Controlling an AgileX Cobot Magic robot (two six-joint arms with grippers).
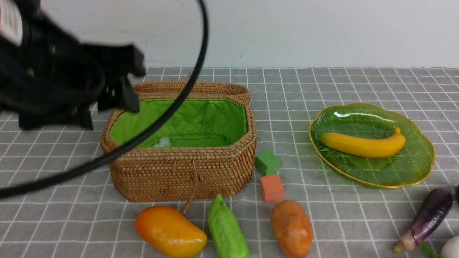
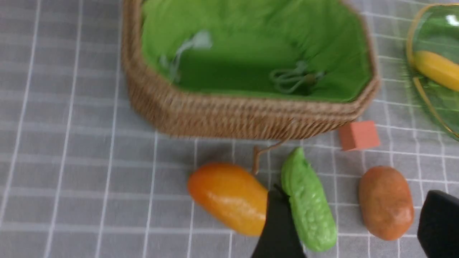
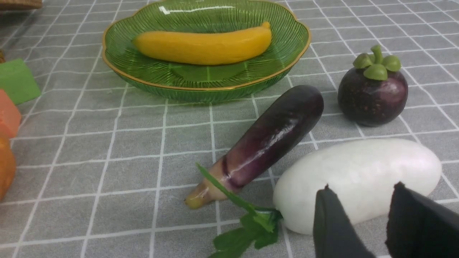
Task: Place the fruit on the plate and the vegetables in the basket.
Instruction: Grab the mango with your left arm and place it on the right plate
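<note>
Across the left of the front view, the blurred black left arm and a looping black cable [image 1: 168,114] hide part of the open wicker basket [image 1: 179,172]. At that view's right edge the white vegetable [image 3: 358,179] is cut to a sliver and the mangosteen [image 3: 372,93] barely shows. The right wrist view gives both whole, beside the glossy purple eggplant [image 1: 428,216], all on the grid-lined grey cloth [image 1: 322,89] near the plate [image 1: 412,172].

The right gripper [image 3: 362,188] shows in front of the white vegetable, fingers parted, pinching nothing. The left wrist view shows the left gripper [image 2: 356,193] sharply, fingers spread wide and empty, in front of the bumpy green gourd [image 1: 226,229] and the brown-orange potato [image 1: 291,227]. The smooth mango [image 1: 168,231] lies beside the gourd, in front of the basket. That view also shows a pale cord [image 2: 294,79] on the basket's green fabric lining.

The banana [image 1: 362,145] lies on the ribbed, gold-rimmed green glass plate. A green cube [image 1: 267,162] and an orange cube [image 1: 271,188] sit between basket and plate.
</note>
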